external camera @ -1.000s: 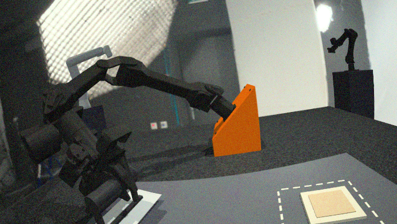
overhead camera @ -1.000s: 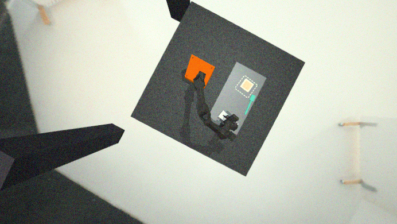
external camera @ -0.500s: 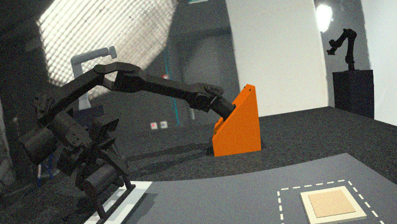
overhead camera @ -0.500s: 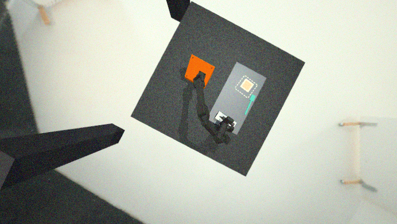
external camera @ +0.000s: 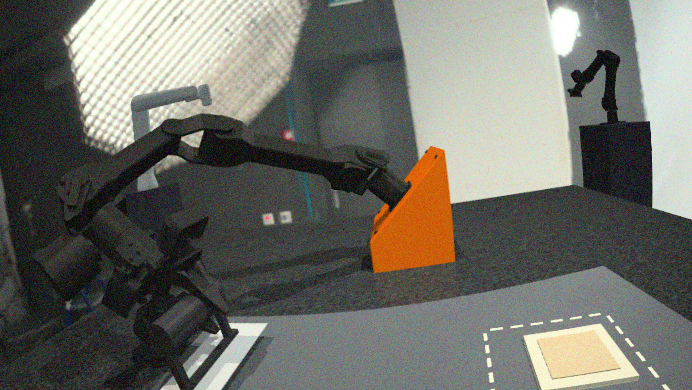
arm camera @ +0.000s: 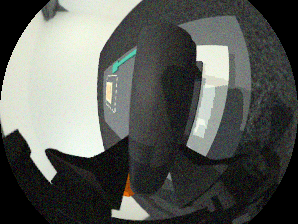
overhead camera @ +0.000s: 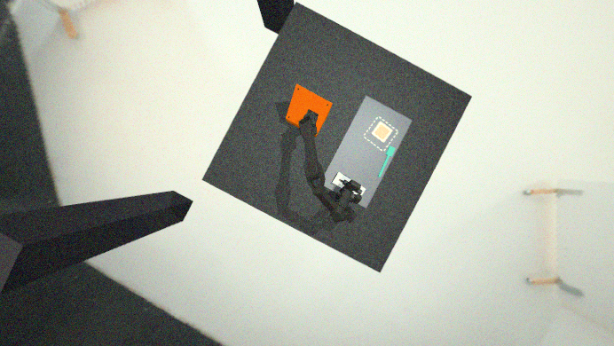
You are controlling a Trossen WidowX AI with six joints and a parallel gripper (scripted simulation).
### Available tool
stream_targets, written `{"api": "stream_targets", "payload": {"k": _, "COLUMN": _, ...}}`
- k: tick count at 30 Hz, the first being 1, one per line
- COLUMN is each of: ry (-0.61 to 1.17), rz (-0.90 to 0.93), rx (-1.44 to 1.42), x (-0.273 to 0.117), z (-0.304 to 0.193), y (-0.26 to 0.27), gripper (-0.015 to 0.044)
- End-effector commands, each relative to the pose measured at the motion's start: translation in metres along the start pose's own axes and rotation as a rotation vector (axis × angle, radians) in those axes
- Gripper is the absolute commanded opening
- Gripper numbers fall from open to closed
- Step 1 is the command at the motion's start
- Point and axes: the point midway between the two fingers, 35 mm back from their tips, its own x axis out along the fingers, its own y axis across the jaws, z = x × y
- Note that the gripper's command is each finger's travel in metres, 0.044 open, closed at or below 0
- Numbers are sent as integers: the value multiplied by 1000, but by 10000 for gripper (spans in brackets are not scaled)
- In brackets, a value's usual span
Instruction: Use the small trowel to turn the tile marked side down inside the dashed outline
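Note:
The teal trowel [overhead camera: 390,151] [arm camera: 124,59] lies on the grey mat [overhead camera: 355,142] [external camera: 375,340], near its edge and beside the dashed outline [external camera: 495,329]. The cream tile [overhead camera: 381,131] [external camera: 577,353] [arm camera: 109,93] lies flat inside the outline, tan square up. Whether that square is the marked side I cannot tell. My gripper [overhead camera: 352,188] [arm camera: 150,136] is at the mat's other end, away from trowel and tile. Whether it holds anything I cannot tell; something bulky and dark, whose kind I cannot make out, hides the view between the fingers.
A white and grey rectangular piece [overhead camera: 341,178] [external camera: 247,329] [arm camera: 212,60] lies on the mat under the gripper. The arm rises from an orange sloped base [overhead camera: 310,95] [external camera: 415,230] beside the mat. The dark table [overhead camera: 355,62] has an edge beyond the trowel's side of the mat.

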Motion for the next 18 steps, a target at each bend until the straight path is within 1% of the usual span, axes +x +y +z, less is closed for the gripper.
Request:
{"api": "stream_targets", "payload": {"k": 1, "ry": -3, "rz": 0, "rx": -16, "x": 1, "z": 3, "y": -2, "gripper": 0}}
{"api": "stream_targets", "payload": {"k": 12, "ry": 9, "rz": -6, "rx": -28, "x": 10, "z": 4, "y": -15, "gripper": 0}}
{"api": "stream_targets", "payload": {"k": 18, "ry": 9, "rz": -6, "rx": -28, "x": 10, "z": 4, "y": -15, "gripper": 157}}
